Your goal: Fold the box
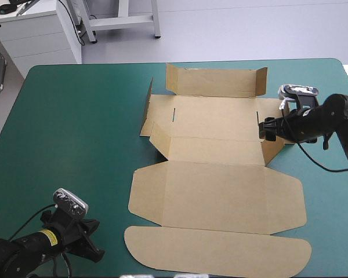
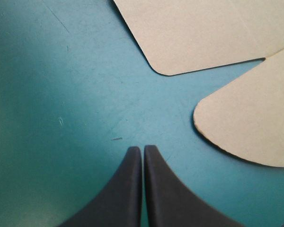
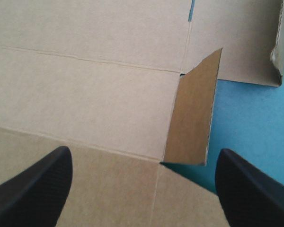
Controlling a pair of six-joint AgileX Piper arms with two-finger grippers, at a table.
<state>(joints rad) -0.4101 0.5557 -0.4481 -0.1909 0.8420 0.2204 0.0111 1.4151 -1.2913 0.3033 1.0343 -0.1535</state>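
The brown box (image 1: 214, 191) lies as a cut sheet mid-table. Its far wall (image 1: 214, 81) stands raised with both end tabs turned in, and its left side flap (image 1: 146, 110) is tilted up. The lid panels lie flat toward the near edge. My right gripper (image 1: 265, 128) is at the box's right side, open, and a small half-raised corner flap (image 3: 191, 113) stands below its fingers (image 3: 143, 152). My left gripper (image 1: 95, 246) is held shut (image 2: 143, 149) above the cover at the near left, apart from the box. The lid's rounded corners (image 2: 251, 123) lie just ahead of it.
A broad stretch of teal-green cover (image 1: 75, 133) lies between the left gripper and the box's left side. The lid's tongue flap (image 1: 220, 249) reaches close to the table's near edge. The table's right edge is just beyond the right arm.
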